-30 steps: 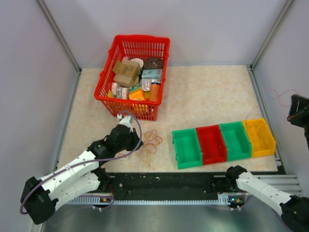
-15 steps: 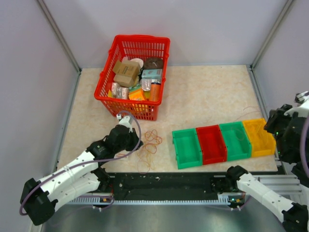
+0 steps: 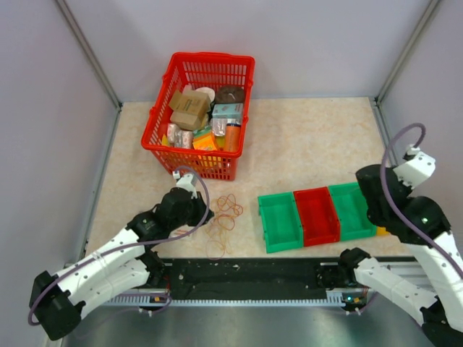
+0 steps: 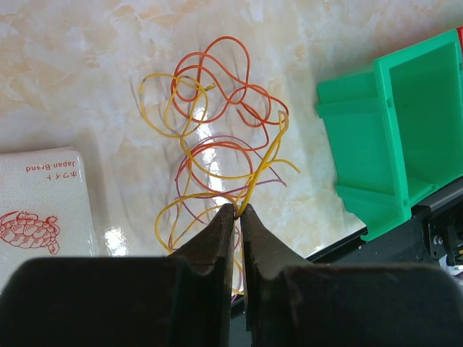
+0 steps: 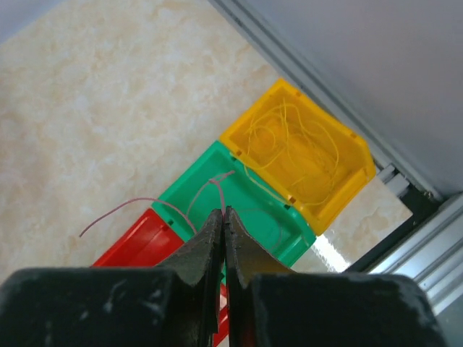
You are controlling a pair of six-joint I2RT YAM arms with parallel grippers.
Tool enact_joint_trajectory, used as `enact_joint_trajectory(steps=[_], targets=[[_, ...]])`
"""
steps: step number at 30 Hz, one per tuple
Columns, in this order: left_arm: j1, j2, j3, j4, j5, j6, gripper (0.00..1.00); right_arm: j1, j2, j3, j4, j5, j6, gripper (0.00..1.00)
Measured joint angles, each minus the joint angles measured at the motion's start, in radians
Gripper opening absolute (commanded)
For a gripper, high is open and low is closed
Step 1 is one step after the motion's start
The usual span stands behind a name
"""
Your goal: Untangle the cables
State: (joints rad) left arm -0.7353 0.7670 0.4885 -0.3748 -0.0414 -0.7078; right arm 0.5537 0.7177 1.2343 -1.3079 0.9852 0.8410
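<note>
Marble tabletop (image 3: pixel 311 137): our left gripper (image 4: pixel 237 211) clamps a yellow strand (image 4: pixel 260 170), right gripper (image 5: pixel 223 211) a pink strand (image 5: pixel 145 200); tugging could tighten the cables (image 4: pixel 217 144).

A lab test cell: plain panel walls (image 3: pixel 304 43), aluminium-framed table (image 3: pixel 311 141).

Two claws, left claw (image 4: pixel 238 211) and right claw (image 5: pixel 222 212), one tangle of cables (image 3: pixel 225 215) at the left claw's tips, one pinkish strand (image 5: pixel 145 199) at the right claw's tips, two green bins (image 3: pixel 281 220) (image 3: pixel 347 210), one red bin (image 3: pixel 316 215), one yellow bin (image 5: pixel 346 189), one red basket (image 3: pixel 214 56), one white packet (image 4: pixel 43 210) beside the left claw
</note>
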Motion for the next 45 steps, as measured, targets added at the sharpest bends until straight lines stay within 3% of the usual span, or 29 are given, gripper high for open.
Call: enact_joint_trajectory(steps=[9,12,15,18,20,21,22,26,29,33,36,38,41,45], targets=[[0.000,-0.006,0.000,-0.001,0.008,0.000,0.13,-0.027,0.137,-0.247,-0.022,-0.164,0.237,0.00],[0.000,-0.018,0.000,-0.001,0.014,0.000,0.13,-0.138,0.131,-0.319,-0.005,-0.229,0.233,0.00],[0.000,-0.029,0.000,-0.001,0.020,0.001,0.13,-0.338,0.106,-0.402,0.066,-0.340,0.190,0.02],[0.000,-0.032,0.000,-0.001,0.025,0.001,0.13,-0.467,0.101,-0.454,0.132,-0.440,0.135,0.21],[0.000,-0.032,0.000,0.000,0.026,0.002,0.15,-0.487,0.113,-0.458,0.174,-0.490,0.097,0.57],[0.000,-0.032,0.000,0.000,0.026,0.002,0.16,-0.490,0.116,-0.458,0.198,-0.508,0.076,0.67],[0.000,-0.032,0.000,0.000,0.026,0.003,0.18,-0.490,0.115,-0.458,0.213,-0.520,0.061,0.74],[0.000,-0.031,0.000,0.000,0.026,0.003,0.21,-0.480,0.076,-0.446,0.241,-0.570,-0.014,0.75],[0.000,-0.029,0.000,0.002,0.026,0.003,0.22,-0.384,0.042,-0.397,0.241,-0.586,-0.029,0.74],[0.000,-0.005,0.000,0.013,0.027,0.004,0.33,0.036,0.071,-0.305,0.293,-0.556,-0.026,0.75],[0.002,0.003,0.000,0.006,0.027,-0.001,0.43,0.348,0.180,-0.266,0.409,-0.509,-0.066,0.75],[0.002,-0.006,-0.001,0.001,0.025,-0.005,0.49,0.485,0.304,-0.248,0.536,-0.523,-0.114,0.68],[0.002,-0.051,-0.011,-0.009,0.021,-0.018,0.55,0.560,0.497,-0.265,0.788,-0.614,-0.182,0.63],[0.002,-0.132,-0.025,-0.047,0.007,-0.035,0.58,0.571,0.650,-0.366,1.082,-0.731,-0.258,0.58]])
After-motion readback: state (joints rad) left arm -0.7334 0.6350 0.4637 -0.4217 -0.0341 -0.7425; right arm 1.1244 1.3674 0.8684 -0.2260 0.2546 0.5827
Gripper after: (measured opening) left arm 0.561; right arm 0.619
